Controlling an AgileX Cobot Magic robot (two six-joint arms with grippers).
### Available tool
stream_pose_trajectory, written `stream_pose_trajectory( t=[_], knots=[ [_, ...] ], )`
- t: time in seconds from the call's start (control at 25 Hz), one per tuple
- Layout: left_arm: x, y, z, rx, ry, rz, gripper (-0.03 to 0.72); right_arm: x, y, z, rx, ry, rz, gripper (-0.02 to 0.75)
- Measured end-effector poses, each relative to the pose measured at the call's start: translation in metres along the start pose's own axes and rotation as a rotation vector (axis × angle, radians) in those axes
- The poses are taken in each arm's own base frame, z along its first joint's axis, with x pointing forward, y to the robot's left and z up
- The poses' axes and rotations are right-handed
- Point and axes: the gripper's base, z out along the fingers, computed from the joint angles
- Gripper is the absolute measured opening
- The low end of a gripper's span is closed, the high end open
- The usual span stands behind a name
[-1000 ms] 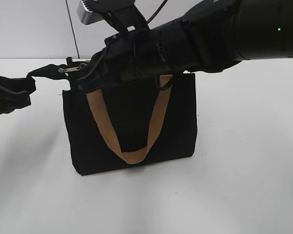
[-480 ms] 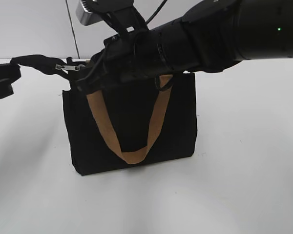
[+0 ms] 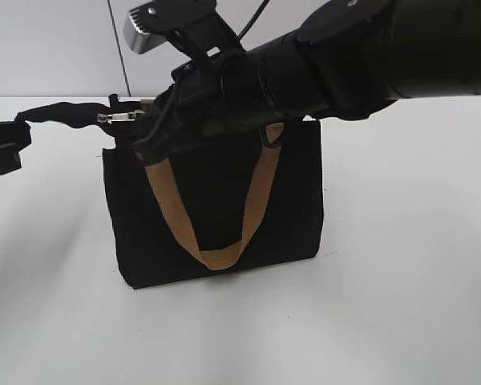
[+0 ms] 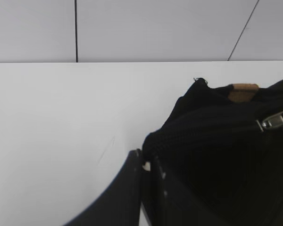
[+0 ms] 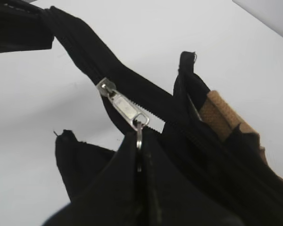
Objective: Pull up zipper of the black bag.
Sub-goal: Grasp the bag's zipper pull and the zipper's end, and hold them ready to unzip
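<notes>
Two grippers are working the black bag (image 3: 216, 200), which stands upright on the white counter (image 3: 401, 281) with a tan strap (image 3: 224, 233) looping down its front. Off the bag's top corner, the left gripper (image 4: 148, 172) has its jaws pinched tight on the end of the black zipper tape (image 3: 64, 114), stretching it out sideways. The right gripper (image 5: 140, 155) hangs over the same corner, jaws clamped on the ring of the zipper (image 5: 124, 109), whose silver pull sits just past the bag's top edge.
</notes>
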Motion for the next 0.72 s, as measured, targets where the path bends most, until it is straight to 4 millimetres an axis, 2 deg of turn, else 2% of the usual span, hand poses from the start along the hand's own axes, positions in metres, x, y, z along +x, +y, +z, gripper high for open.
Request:
stream_pose_trajectory(
  t=[0.2,0.44,0.72],
  knots=[
    [0.000,0.000,0.000,0.000,0.001,0.000,0.006,0.000,-0.001,-0.001,0.017,0.003,-0.036,-0.001],
    [0.000,0.000,0.000,-0.001,0.003,0.000,0.006,-0.010,-0.003,-0.012,0.055,-0.022,-0.092,-0.001],
    [0.000,0.000,0.000,-0.001,0.005,0.000,0.006,-0.008,-0.016,-0.016,0.081,-0.016,-0.097,-0.001]
  ],
)
